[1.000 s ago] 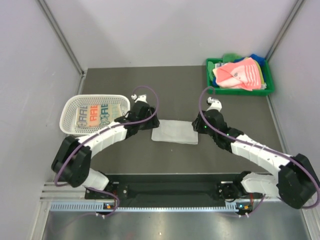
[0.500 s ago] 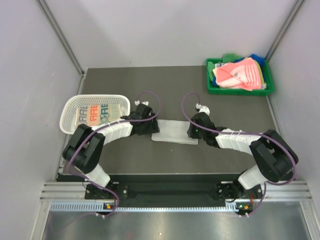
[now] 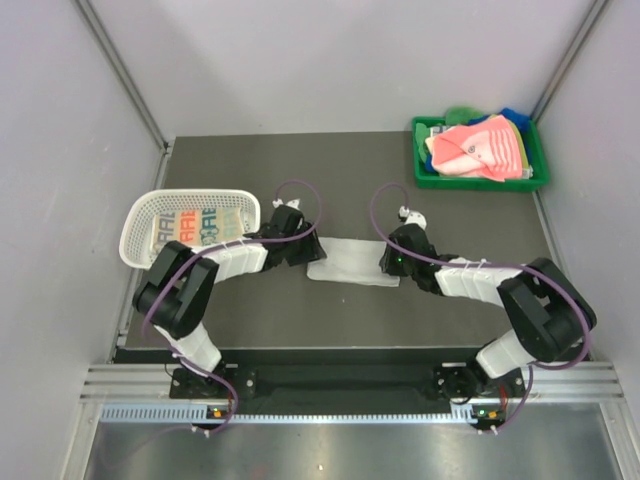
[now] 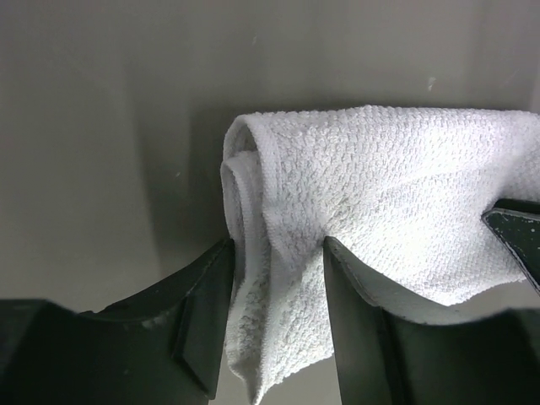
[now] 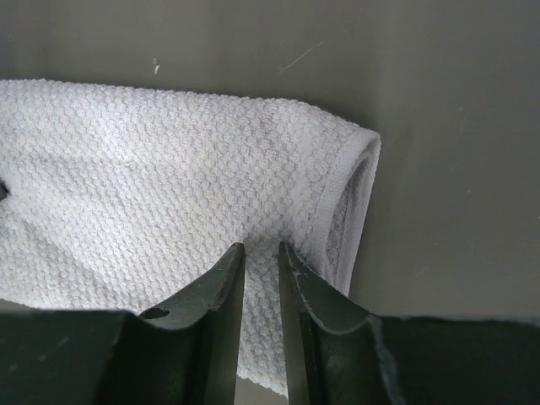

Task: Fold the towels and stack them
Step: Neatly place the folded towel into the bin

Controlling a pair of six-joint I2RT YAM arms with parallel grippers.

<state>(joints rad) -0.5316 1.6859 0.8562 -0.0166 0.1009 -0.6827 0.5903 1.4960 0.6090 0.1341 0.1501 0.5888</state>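
Where the two arms meet over the middle of the dark tabletop (image 3: 350, 180), a grey-white towel (image 3: 350, 262) is laid out as a narrow band running left to right. The left gripper is closing on its left end. In the left wrist view, the left gripper (image 4: 278, 261) is seen closing on a bunched ridge of the cloth, beside which the end of the grey-white towel (image 4: 396, 194) is doubled over into a soft roll. The right end is pinched by the right gripper (image 3: 388, 262). In the right wrist view, the fingers of the right gripper (image 5: 261, 253) are drawn almost together on a thin fold of the grey-white towel (image 5: 152, 160), just beside its hemmed, turned-over edge. Whether the ends are raised off the tabletop cannot be told.

At the left, a white perforated basket (image 3: 140, 225) is seen, and a lettered towel (image 3: 190, 225) is spread flat inside it. At the far right corner, a green tray (image 3: 480, 182) is filled with a heap of cloths; a pink towel (image 3: 478, 148) lies on top and a blue towel (image 3: 513, 115) shows behind it. The green tray is well apart from the grippers.
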